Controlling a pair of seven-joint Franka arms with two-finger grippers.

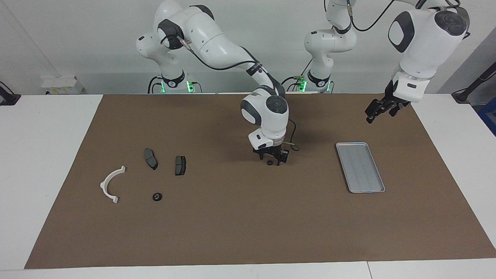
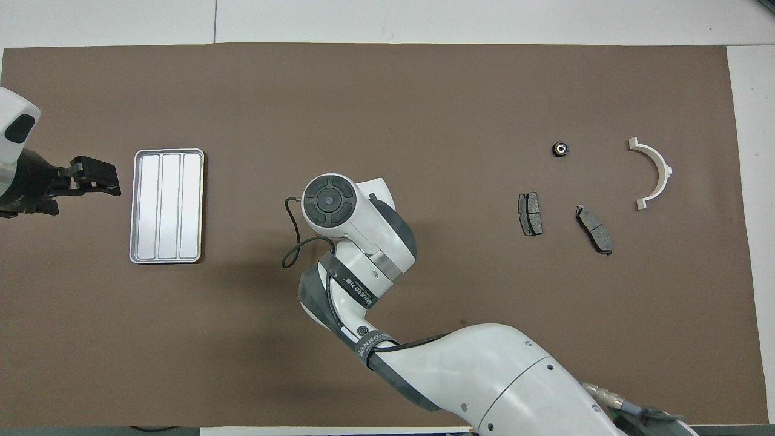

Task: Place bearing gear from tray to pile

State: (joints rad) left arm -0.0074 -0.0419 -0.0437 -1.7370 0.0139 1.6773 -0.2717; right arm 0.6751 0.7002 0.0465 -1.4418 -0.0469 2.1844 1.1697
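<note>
The silver tray (image 1: 360, 167) lies toward the left arm's end of the table and holds nothing; it also shows in the overhead view (image 2: 166, 206). The pile lies toward the right arm's end: a white bracket (image 1: 111, 184), two dark pads (image 1: 151, 159) (image 1: 180, 165) and a small black bearing gear (image 1: 157, 197). My right gripper (image 1: 271, 159) is down at the mat mid-table, open, with a second bearing gear (image 1: 269, 163) between its fingers. In the overhead view the arm's wrist hides both. My left gripper (image 1: 381, 114) is moving, open and raised beside the tray.
A brown mat (image 1: 248, 232) covers most of the white table. A thin cable loop (image 1: 293, 146) hangs beside the right wrist. The pile's parts also show in the overhead view, with the bracket (image 2: 654, 172) nearest the mat's edge.
</note>
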